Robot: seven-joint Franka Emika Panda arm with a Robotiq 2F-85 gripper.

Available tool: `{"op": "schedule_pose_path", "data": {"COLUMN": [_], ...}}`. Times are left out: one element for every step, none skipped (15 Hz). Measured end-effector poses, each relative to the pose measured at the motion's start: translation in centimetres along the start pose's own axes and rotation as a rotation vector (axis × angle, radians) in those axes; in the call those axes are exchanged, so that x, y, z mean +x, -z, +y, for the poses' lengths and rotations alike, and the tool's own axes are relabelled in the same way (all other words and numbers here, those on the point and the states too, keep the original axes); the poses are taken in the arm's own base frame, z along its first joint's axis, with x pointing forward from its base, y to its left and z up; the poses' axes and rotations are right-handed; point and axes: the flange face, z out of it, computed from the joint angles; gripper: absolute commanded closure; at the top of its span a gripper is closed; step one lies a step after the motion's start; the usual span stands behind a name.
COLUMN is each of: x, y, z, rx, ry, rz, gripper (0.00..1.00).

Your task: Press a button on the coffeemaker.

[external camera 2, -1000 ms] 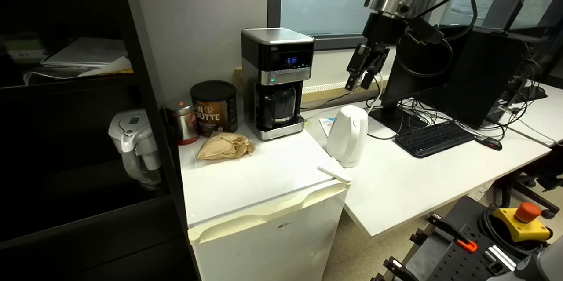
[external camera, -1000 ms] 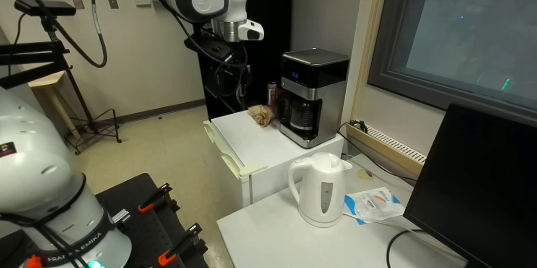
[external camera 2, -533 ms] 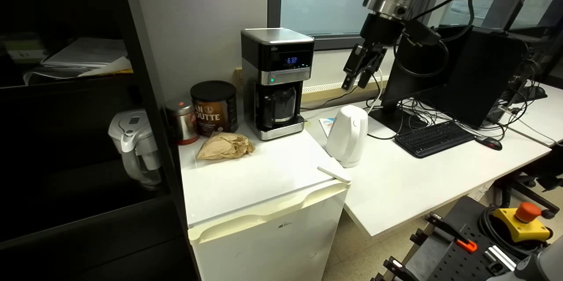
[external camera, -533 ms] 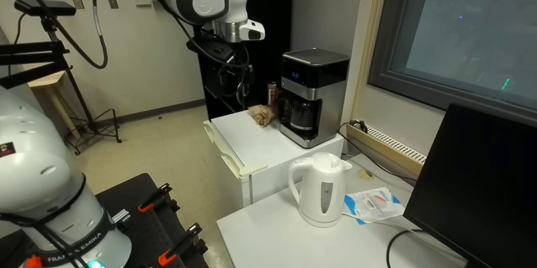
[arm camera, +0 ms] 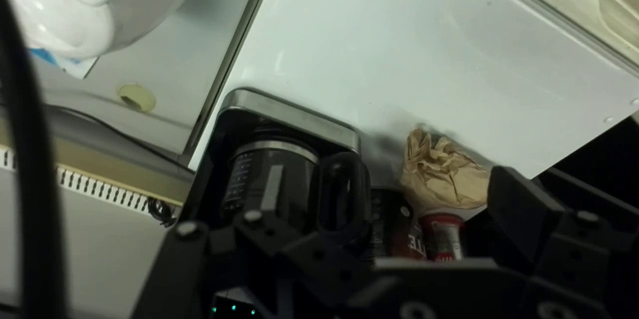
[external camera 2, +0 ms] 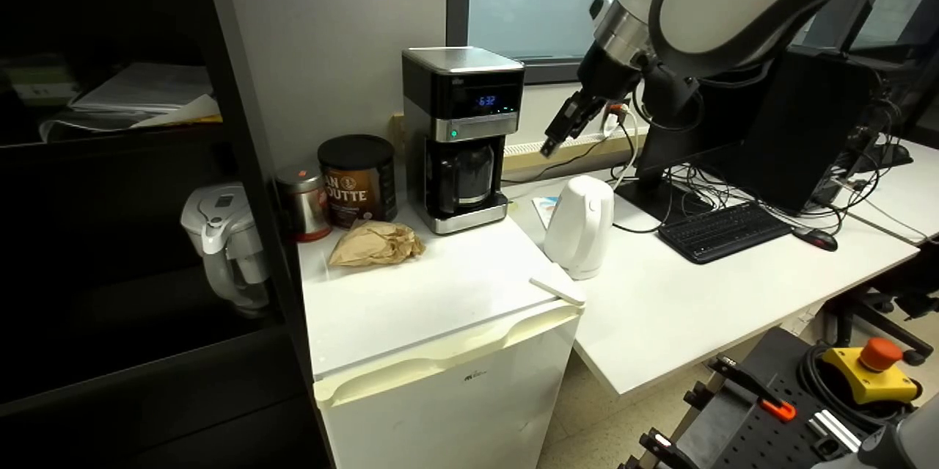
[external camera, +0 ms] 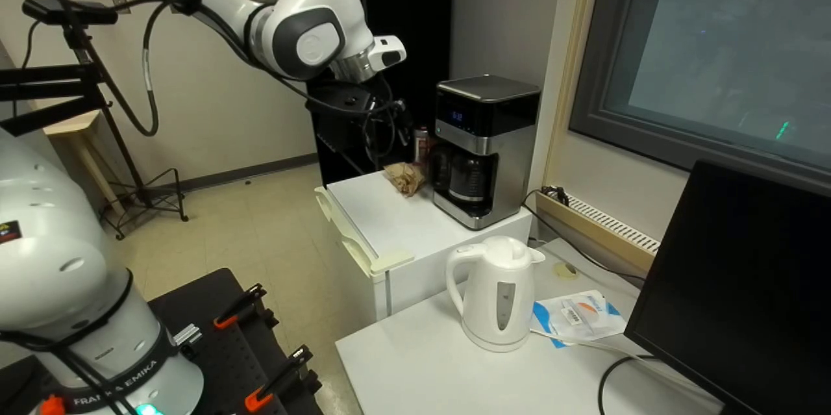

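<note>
The coffeemaker (external camera: pixel 513 142) is a boxy black and silver machine upright on a white mini fridge. It also shows in an exterior view (external camera 2: pixel 422 131), with a lit 6:32 display (external camera 2: pixel 486 100), a green-lit button (external camera 2: pixel 453 134) on the silver band and a dark carafe (external camera 2: pixel 473 174) inside. In the wrist view its silver base (arm camera: pixel 294 117) and carafe (arm camera: pixel 269 179) show, with small green lights (arm camera: pixel 233 307) partly behind the gripper. My gripper (external camera 2: pixel 552 146) is tilted off to the side of the machine, apart from it. In the wrist view its fingers (arm camera: pixel 387 184) stand wide apart, with nothing held.
A white kettle (external camera 2: pixel 581 227) stands on the desk beside the fridge (external camera 2: pixel 440 307). A crumpled paper bag (external camera 2: pixel 375 243), a coffee tin (external camera 2: pixel 358 179) and a metal can (external camera 2: pixel 304 201) stand beside the coffeemaker. A monitor (external camera: pixel 740 291) and black shelf (external camera 2: pixel 242 124) flank the area.
The arm has moved and the wrist has tilted. My gripper has moved toward the coffeemaker, mostly in the last half second. The coffeemaker and other objects have not moved.
</note>
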Motion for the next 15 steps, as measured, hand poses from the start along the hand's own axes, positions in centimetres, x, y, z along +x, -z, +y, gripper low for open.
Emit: {"op": "schedule_pose_path", "data": {"x": [-0.2, -0.3, -0.5, -0.8, -1.0, -1.3, -1.5, -1.6, -1.8, -1.9, -2.0, -2.0, -2.0, -1.9, -1.8], "y": [-0.4, -0.7, -1.0, -1.3, -1.5, -1.6, -1.6, -1.5, -1.5, -1.5, -1.4, -1.4, -1.5, -1.5, -1.5], "z": [-0.1, -0.2, -0.1, 0.0, 0.3, 0.6, 0.9, 1.3, 1.7, 2.0, 2.2, 2.3, 2.3, 2.2, 2.0], "rx": [-0.029, -0.058, -0.090, -0.120, -0.152, -0.182, -0.211, -0.240, -0.267, -0.291, -0.311, -0.329, -0.343, -0.355, -0.364], "ry": [0.024, 0.046, 0.069, 0.092, 0.114, 0.132, 0.147, 0.161, 0.171, 0.177, 0.183, 0.185, 0.186, 0.187, 0.187], "rz": [0.028, 0.057, 0.086, 0.112, 0.137, 0.156, 0.171, 0.183, 0.191, 0.196, 0.200, 0.202, 0.204, 0.207, 0.212], "gripper": [0.00, 0.00, 0.00, 0.00, 0.00, 0.00, 0.25, 0.27, 0.33, 0.42, 0.50, 0.59, 0.65, 0.74, 0.80]}}
